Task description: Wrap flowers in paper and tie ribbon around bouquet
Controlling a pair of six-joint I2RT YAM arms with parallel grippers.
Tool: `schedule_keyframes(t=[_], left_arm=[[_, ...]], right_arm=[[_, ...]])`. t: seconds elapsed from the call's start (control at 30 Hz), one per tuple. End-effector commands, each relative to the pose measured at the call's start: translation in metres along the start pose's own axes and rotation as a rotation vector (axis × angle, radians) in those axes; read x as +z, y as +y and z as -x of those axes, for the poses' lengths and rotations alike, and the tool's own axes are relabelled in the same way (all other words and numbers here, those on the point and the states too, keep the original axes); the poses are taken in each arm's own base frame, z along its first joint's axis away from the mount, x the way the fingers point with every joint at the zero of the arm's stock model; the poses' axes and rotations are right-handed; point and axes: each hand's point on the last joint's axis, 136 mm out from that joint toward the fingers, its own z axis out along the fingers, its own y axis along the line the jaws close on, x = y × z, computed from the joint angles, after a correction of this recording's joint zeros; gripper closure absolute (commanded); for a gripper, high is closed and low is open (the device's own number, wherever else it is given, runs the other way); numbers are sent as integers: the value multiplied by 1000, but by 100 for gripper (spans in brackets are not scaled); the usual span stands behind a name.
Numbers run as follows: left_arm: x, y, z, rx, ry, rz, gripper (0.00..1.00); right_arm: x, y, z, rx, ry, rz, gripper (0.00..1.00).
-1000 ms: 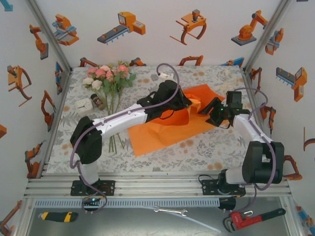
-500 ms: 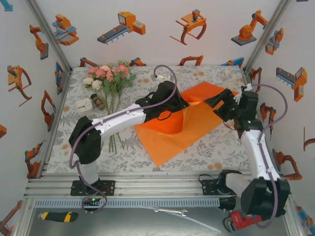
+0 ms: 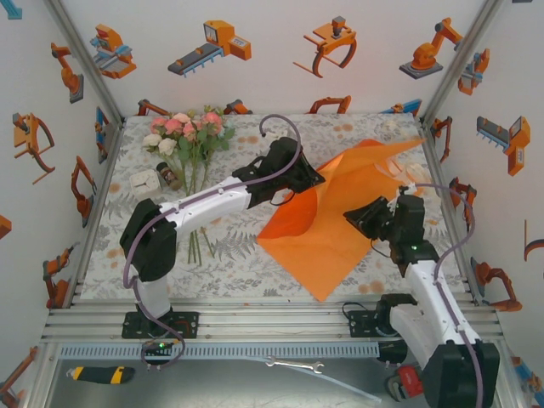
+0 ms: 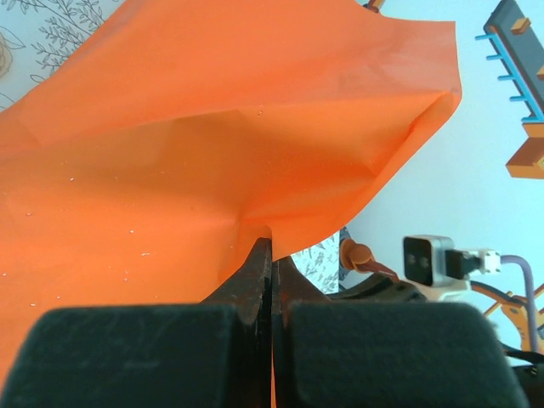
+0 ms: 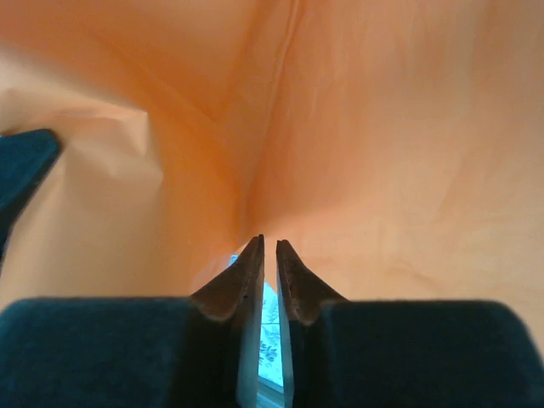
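Note:
The orange paper (image 3: 331, 242) is lifted off the table into a tent, its far corner up near the right wall and its near corner on the cloth. My left gripper (image 3: 313, 177) is shut on the paper's left edge; in the left wrist view the paper (image 4: 212, 153) fans out from the closed tips (image 4: 270, 242). My right gripper (image 3: 359, 217) sits at the sheet's right side. In the right wrist view its tips (image 5: 268, 244) are nearly together where the creases of the paper (image 5: 382, 127) meet. The flowers (image 3: 185, 132) lie at the far left, stems towards me.
A small cream-white bundle (image 3: 146, 181) and a brown object (image 3: 168, 176) lie beside the flower stems. The printed tablecloth (image 3: 229, 255) covers the table. Walls close in on the left, right and back. Tools lie on the shelf below the arm bases.
The right arm swung back, then came towards the near edge. The paper slid to the near right with it and rose into a tent. The left gripper kept its hold.

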Motion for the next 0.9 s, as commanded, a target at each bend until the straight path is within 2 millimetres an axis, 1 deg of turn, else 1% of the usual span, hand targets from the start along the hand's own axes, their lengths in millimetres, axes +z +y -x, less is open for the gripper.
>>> schedule_keyframes(t=[0.0,0.07,0.13,0.2,0.27,0.33,0.4,0.47,0.5,0.67,0.73,0.77,0.83,0.87], left_arm=[[-2,-6,3,-65,3,-38,100],[-6,-8,4,-72,-3,-46,100],[-12,-6,8,-69,-17,-37,100],[-18,-1,15,-67,-35,-27,100],[-24,10,25,-66,-54,-1,100],[-29,25,39,-70,-70,30,100],[-34,41,55,-67,-91,61,100],[-38,61,75,-62,-110,97,100],[-40,72,83,-57,-118,120,100],[-57,140,133,-32,-183,253,100],[-59,162,150,6,-184,298,95],[-56,169,158,39,-172,303,94],[-49,179,172,93,-148,290,91],[-45,183,179,121,-136,281,85]], right_arm=[[32,-10,10,26,-17,-21,99],[56,-24,7,52,27,-61,100],[72,-46,4,80,57,-139,100],[81,-66,3,91,61,-213,100],[83,-81,3,97,55,-276,100],[80,-96,3,104,40,-341,100],[73,-113,-1,112,33,-422,100],[62,-130,-4,118,32,-510,100],[58,-136,-4,116,29,-535,100],[44,-142,-1,108,36,-559,100],[42,-139,0,100,49,-552,100],[43,-136,-1,97,58,-539,100],[46,-133,-5,107,82,-515,100],[47,-132,-7,114,92,-507,100]])
